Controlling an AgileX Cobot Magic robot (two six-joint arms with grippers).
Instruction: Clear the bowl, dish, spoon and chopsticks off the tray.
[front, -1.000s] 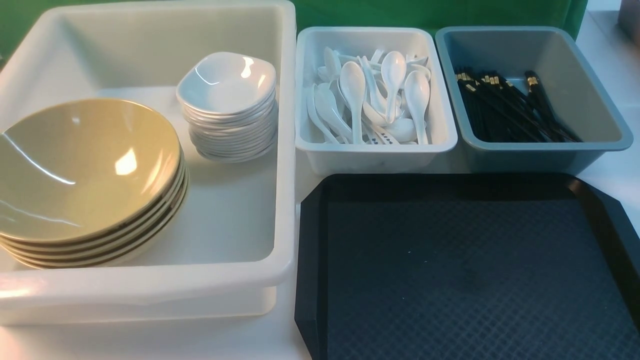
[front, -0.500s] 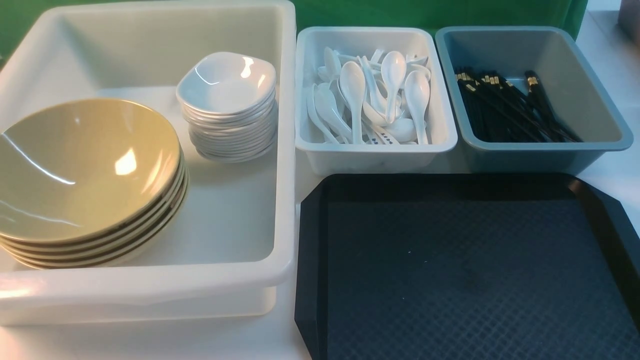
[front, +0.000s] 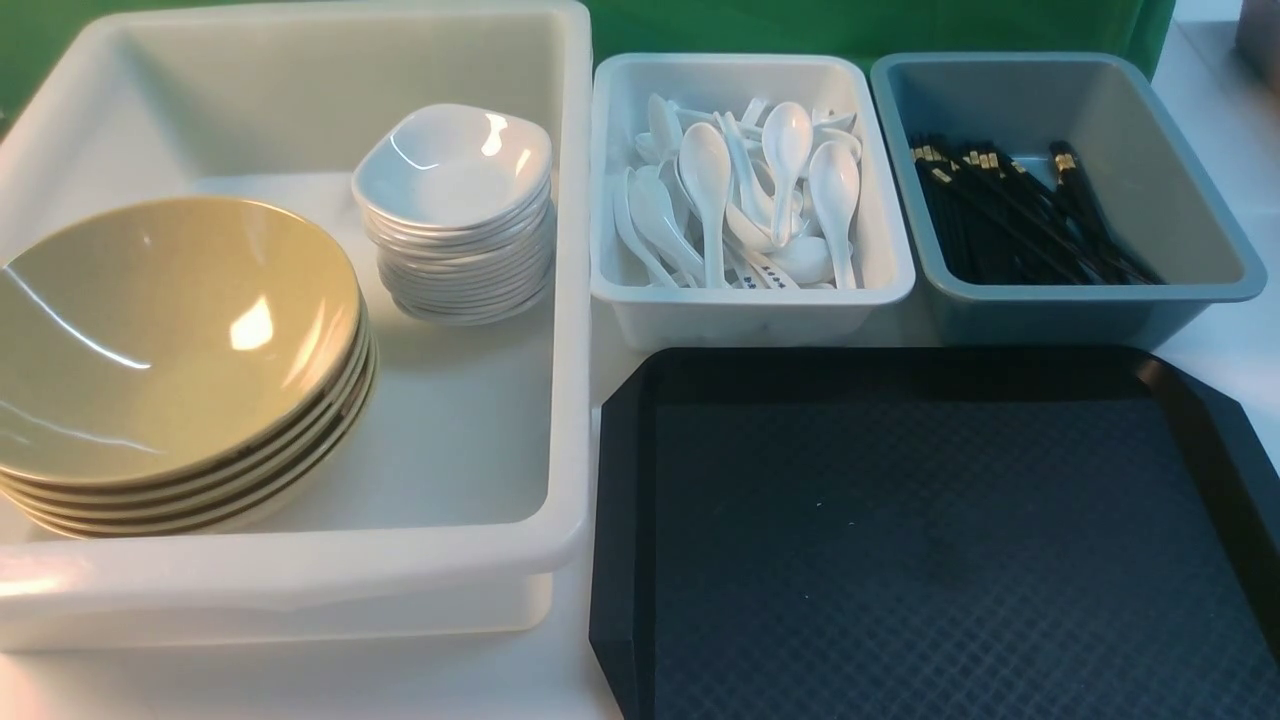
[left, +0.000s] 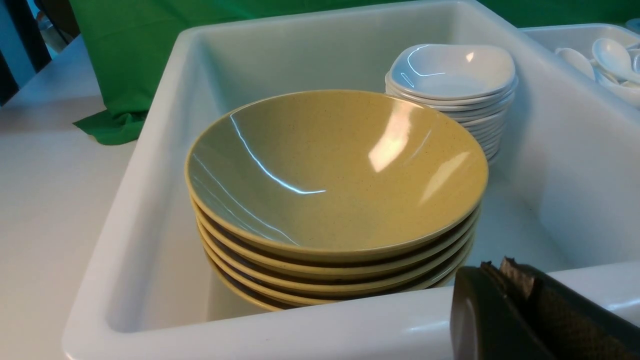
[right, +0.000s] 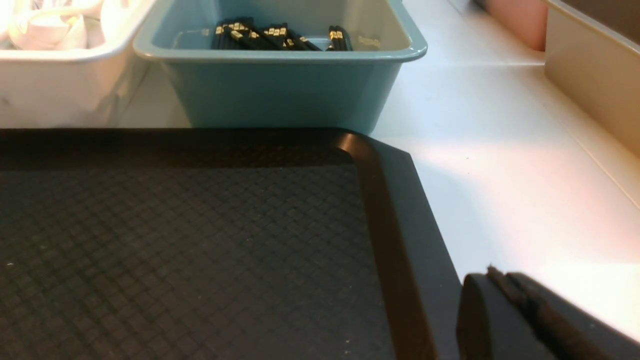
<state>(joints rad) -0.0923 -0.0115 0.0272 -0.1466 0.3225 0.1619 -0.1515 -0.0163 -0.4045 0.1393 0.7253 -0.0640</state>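
Beyond the front view's frame, both closed grippers: left gripper (left: 505, 280), right gripper (right: 500, 290).

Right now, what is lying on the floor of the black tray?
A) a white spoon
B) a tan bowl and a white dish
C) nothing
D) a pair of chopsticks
C: the front view shows the tray with a bare diamond-textured floor, while the bowls and dishes are stacked in the big white tub, the spoons in the small white tub and the chopsticks in the blue-grey tub.
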